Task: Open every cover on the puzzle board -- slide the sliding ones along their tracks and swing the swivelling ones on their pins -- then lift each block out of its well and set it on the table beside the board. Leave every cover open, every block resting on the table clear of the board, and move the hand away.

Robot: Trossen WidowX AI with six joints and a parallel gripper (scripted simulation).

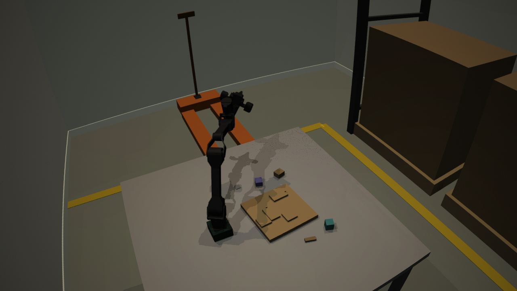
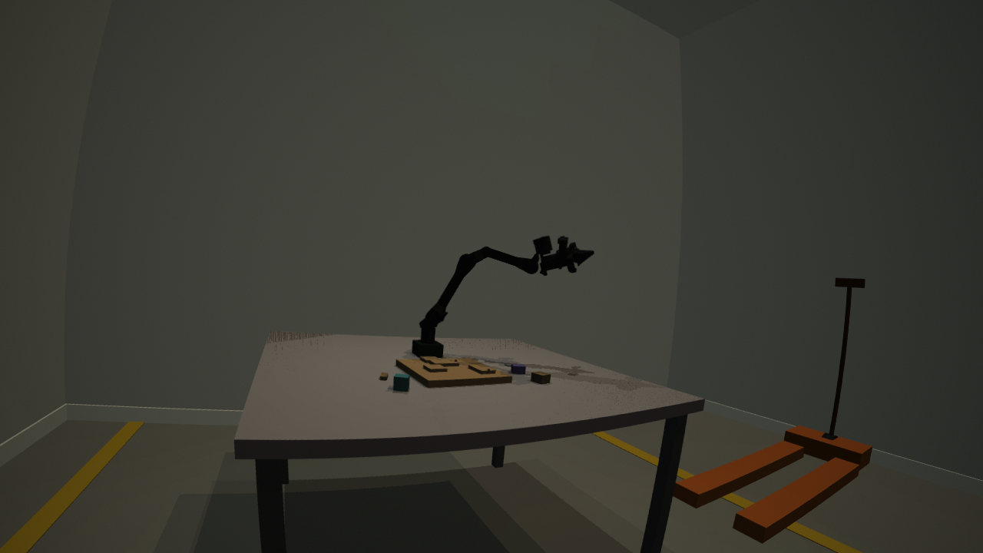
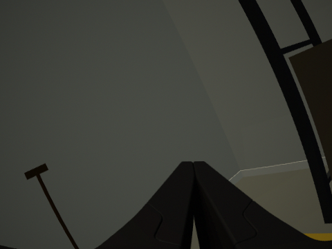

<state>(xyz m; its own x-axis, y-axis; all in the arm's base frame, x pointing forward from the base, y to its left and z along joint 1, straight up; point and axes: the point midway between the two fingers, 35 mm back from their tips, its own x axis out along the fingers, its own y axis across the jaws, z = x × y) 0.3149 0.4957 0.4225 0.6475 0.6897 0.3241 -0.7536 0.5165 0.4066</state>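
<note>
From the top, the puzzle board (image 1: 301,217) (image 2: 467,382) lies flat on the table (image 1: 173,253) (image 2: 343,412), its low covers sitting on it, and I can't tell from here whether each one is fully open. Around it, off the wood: a purple block (image 1: 258,181) (image 2: 517,369) and a brown block (image 1: 278,173) (image 2: 541,377) close together past one side, and a teal block (image 1: 328,224) (image 2: 401,382) near another, with a small tan piece (image 1: 310,239) (image 2: 383,375) beside it. The arm (image 1: 216,179) (image 2: 450,287) reaches up and away, well off the board.

Over to the exterior view, and there's the gripper (image 2: 592,252) (image 3: 192,173), high above the table, pointing outward and roughly level, nowhere near the puzzle. The teal, purple and brown blocks all rest on the table, each apart from the board's edge.

Now the wrist view: fingertips pressed together, jaws closed right up, nothing between them, only walls and floor beyond!

So which step is this? It looks like the last one, hand clear, or else a swing between jobs. Next move, in my judgement: check every cover and well; if one is still shut, come back over the board from above, minding the loose blocks. If all are open, simply stay away.
</note>
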